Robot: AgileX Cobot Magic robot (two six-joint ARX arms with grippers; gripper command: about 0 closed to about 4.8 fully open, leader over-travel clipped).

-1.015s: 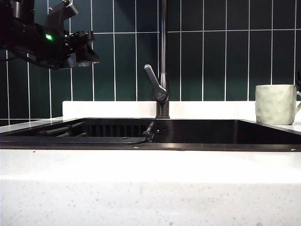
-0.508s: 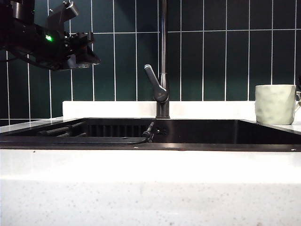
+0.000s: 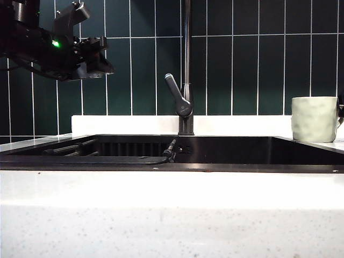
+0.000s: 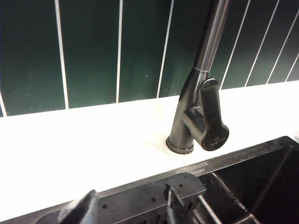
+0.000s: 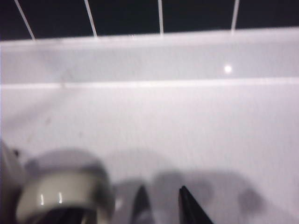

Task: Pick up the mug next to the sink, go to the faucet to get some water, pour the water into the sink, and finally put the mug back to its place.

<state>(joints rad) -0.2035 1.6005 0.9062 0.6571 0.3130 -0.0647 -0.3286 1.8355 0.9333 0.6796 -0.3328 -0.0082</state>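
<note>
The pale dimpled mug stands upright on the white counter at the right end of the sink. In the right wrist view the mug is blurred and lies just beside my right gripper, which is open with only bare counter between its fingertips. The dark faucet rises behind the sink's middle, lever angled left. My left gripper hangs high at the left, open and empty. In the left wrist view the left gripper faces the faucet from a distance.
Dark green tiles form the back wall above a white ledge. A black rack with bars lies in the sink's left part. The white speckled counter front fills the foreground. A dark sliver shows at the right edge by the mug.
The dark sliver at the right edge has come lower beside the mug and now covers its handle. The left arm, mug and faucet have not moved.
</note>
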